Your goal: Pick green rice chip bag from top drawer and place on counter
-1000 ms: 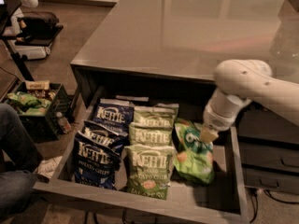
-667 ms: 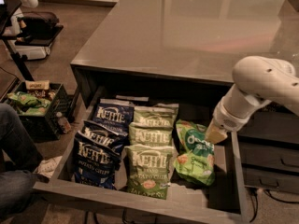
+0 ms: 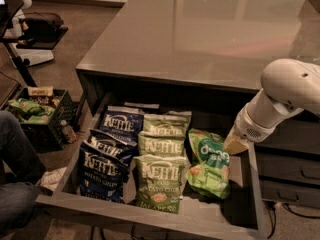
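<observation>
Gripper (image 3: 236, 145) hangs over the top drawer (image 3: 150, 215) by its side wall; green rice chip bag (image 3: 209, 163) lies between it and the Kettle bags (image 3: 162, 169), just beside, nearer the drawer front; long axis looks front-to-back; we can't tell whether the gripper's open or closed.

Jaws over top drawer (image 3: 150, 217), right strip free, bags (image 3: 160, 147) packed left.

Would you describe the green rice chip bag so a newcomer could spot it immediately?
Below the counter, the open top drawer holds chip bags. The green rice chip bag lies at the right end, beside the gripper. It alone is bright green with a dark round patch; its neighbours are olive Kettle bags.
</observation>
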